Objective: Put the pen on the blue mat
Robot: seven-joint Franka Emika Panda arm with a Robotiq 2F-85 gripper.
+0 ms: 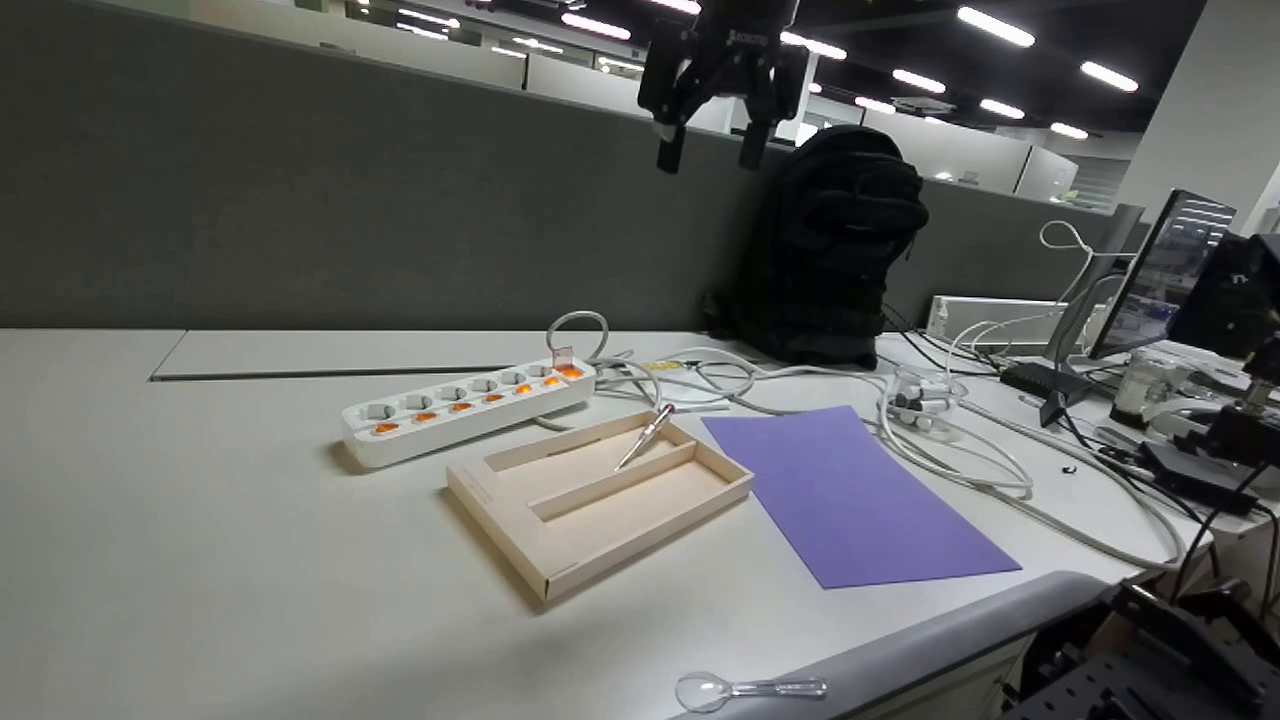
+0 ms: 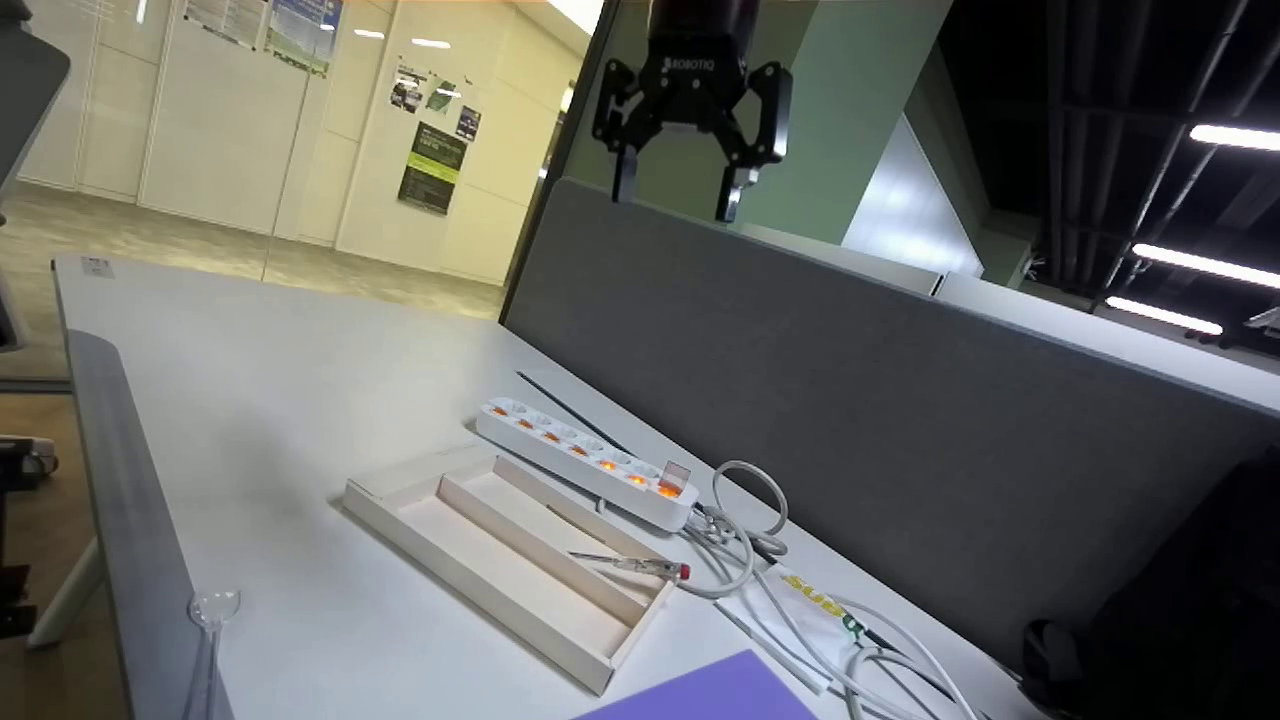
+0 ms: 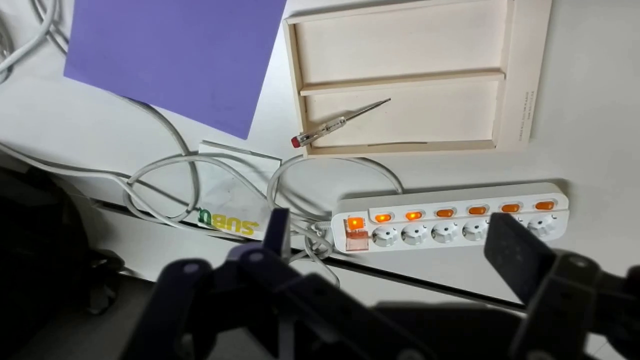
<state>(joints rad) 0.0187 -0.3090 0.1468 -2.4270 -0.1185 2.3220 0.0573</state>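
The pen is a slim stick with a clear handle, a red end and a thin metal tip; it shows in both exterior views and the wrist view. It lies slanted in the pale wooden tray, its red end over the tray's edge. The violet-blue mat lies flat beside the tray; it also shows in the wrist view and partly in an exterior view. My gripper is open and empty, high above the table; its fingers show in the wrist view.
A white power strip lies beside the tray, with loose cables behind it. A black backpack leans on the grey partition. A clear spoon lies at the table's front edge. A monitor stands at one end.
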